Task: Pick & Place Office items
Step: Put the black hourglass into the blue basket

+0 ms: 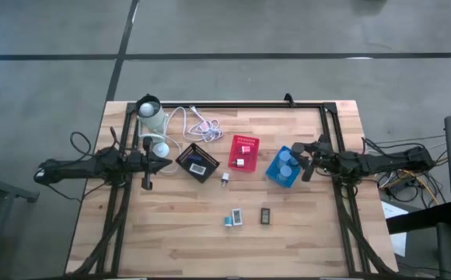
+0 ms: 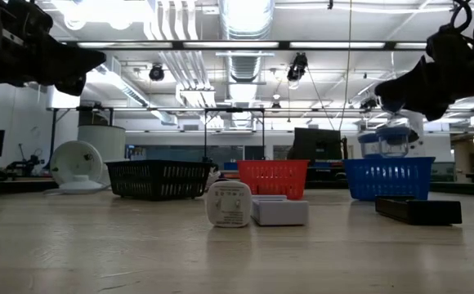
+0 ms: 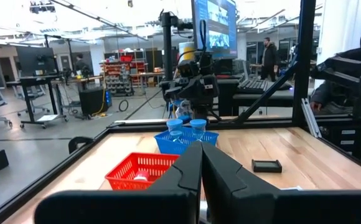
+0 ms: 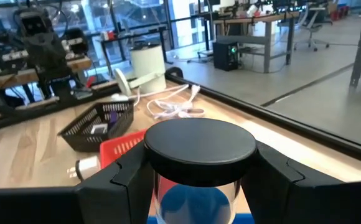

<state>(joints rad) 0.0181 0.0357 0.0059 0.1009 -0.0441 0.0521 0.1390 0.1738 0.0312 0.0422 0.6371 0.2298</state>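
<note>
Surface: a wooden table [image 1: 179,225] inside a black frame is seen from above, grey floor around it.
Left gripper [image 1: 145,162]: it is held above the table's left part, beside the white lamp [image 1: 152,118]; its fingers [image 3: 187,171] are pressed together (nothing is seen between them in the left wrist view).
Black mesh bin [image 1: 197,162]: it lies right of the left gripper; a small item is seen inside.
Red mesh bin [image 1: 243,153]: it stands mid-table, with a small white block [image 1: 240,162] inside.
Loose items: a small white plug-like piece [image 1: 225,179] lies just in front of the red bin; nearer the front edge lie a teal and white pair [image 1: 232,219] and a black block [image 1: 264,215], a little apart.
Blue mesh bin [image 1: 284,166]: two pale-blue round pieces [image 1: 289,159] are seen in it.
Right gripper [image 1: 305,162]: it is held over the blue bin's right edge, pinching a clear cylinder with a black lid [image 4: 200,144] between its fingers [image 4: 131,174].
</note>
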